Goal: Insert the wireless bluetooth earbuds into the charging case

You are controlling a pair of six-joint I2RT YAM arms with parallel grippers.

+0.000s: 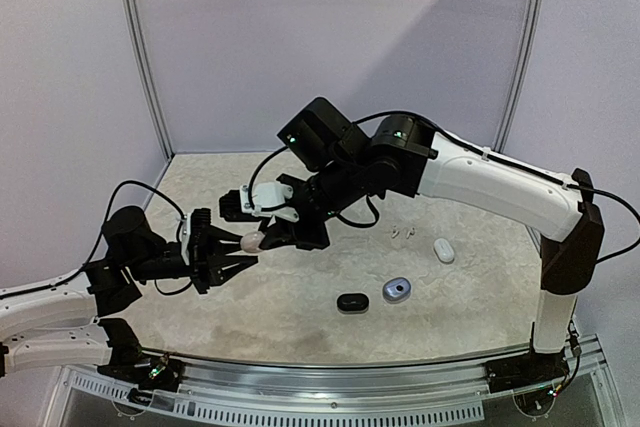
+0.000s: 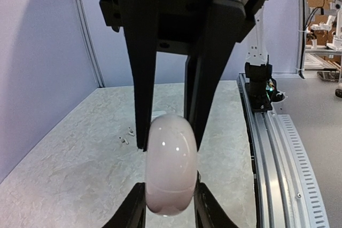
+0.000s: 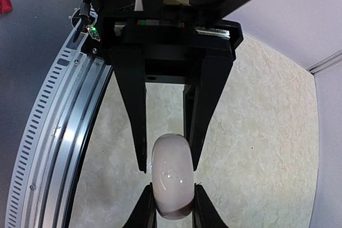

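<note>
Pale pink and glossy, an oval charging case [image 1: 252,241] hangs above the speckled stone-look table [image 1: 300,317], gripped by one of two black grippers that meet tip to tip. We see the left gripper [image 2: 170,190] closing on the case, its fingers [image 2: 133,212] on either side. The right gripper [image 3: 172,190], coming from the opposite direction, is clamped on it, its jaws only as far apart as the case is wide. The case looks shut; we cannot make out a seam opening. Two tiny white earbuds [image 1: 402,235] lie on the table, well to the right of the grippers. Just beside them is a white case [image 1: 444,249]. Nearer the front edge lie a silvery-blue case [image 1: 397,290] and a black case [image 1: 352,301], close together.
</note>
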